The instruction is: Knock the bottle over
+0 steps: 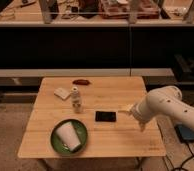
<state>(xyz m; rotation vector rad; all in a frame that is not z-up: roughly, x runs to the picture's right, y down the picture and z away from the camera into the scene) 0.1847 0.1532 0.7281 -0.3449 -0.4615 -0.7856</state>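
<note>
The bottle (76, 99) is small, slim and clear, with a white cap and a pale label band. It stands upright on the wooden table (120, 142), left of centre. My white arm (162, 106) reaches in from the right over the table's right side. The gripper (126, 108) points down at the arm's end, about a hand's width right of a flat black object and well to the right of the bottle, not touching it.
A white paper cup (69, 136) lies on a green plate (57, 142) at the front left. A flat black object (105, 116) lies at the table's middle. A white packet (62, 92) and a reddish-brown item (81, 81) lie behind the bottle. Dark shelving stands behind the table.
</note>
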